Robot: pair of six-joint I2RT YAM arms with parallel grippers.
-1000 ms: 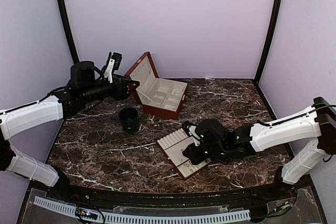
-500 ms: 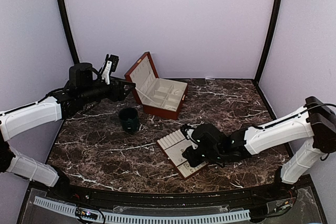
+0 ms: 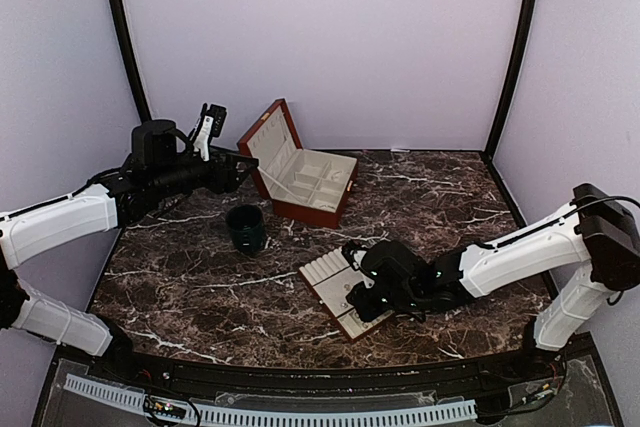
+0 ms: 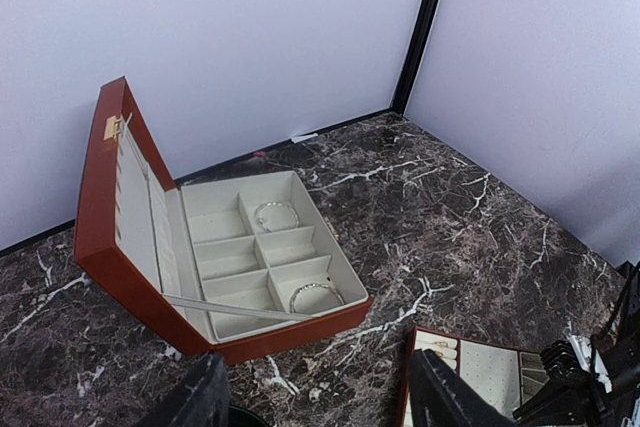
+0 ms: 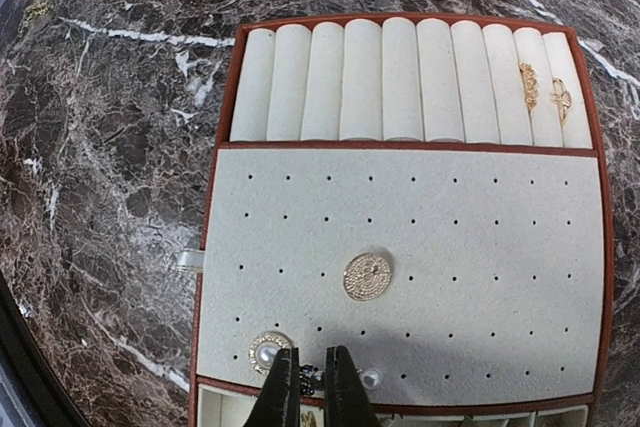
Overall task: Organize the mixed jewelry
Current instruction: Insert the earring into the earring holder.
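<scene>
The jewelry shows best in the right wrist view. A round gold disc stud (image 5: 367, 276), a pearl stud with a gold rim (image 5: 265, 352) and a small pearl (image 5: 371, 378) sit on the cream slotted tray (image 5: 500, 247). Two gold rings (image 5: 528, 85) sit in its roll slots. My right gripper (image 5: 312, 349) is low over the tray's near edge (image 3: 358, 292), its fingers almost together on a tiny dark stud (image 5: 309, 374). My left gripper (image 4: 318, 367) is open and empty, held above the table (image 3: 225, 172). It faces the open red-brown box (image 4: 130, 277), which holds two thin silver hoops (image 4: 277, 215).
A dark green cup (image 3: 245, 227) stands left of the tray (image 3: 322, 272) and in front of the box (image 3: 300, 209). The box lid stands upright at the back left. Dark marble table with purple walls all round.
My right gripper has come down a little over the tray. My left arm shifted slightly at first and then stayed still.
</scene>
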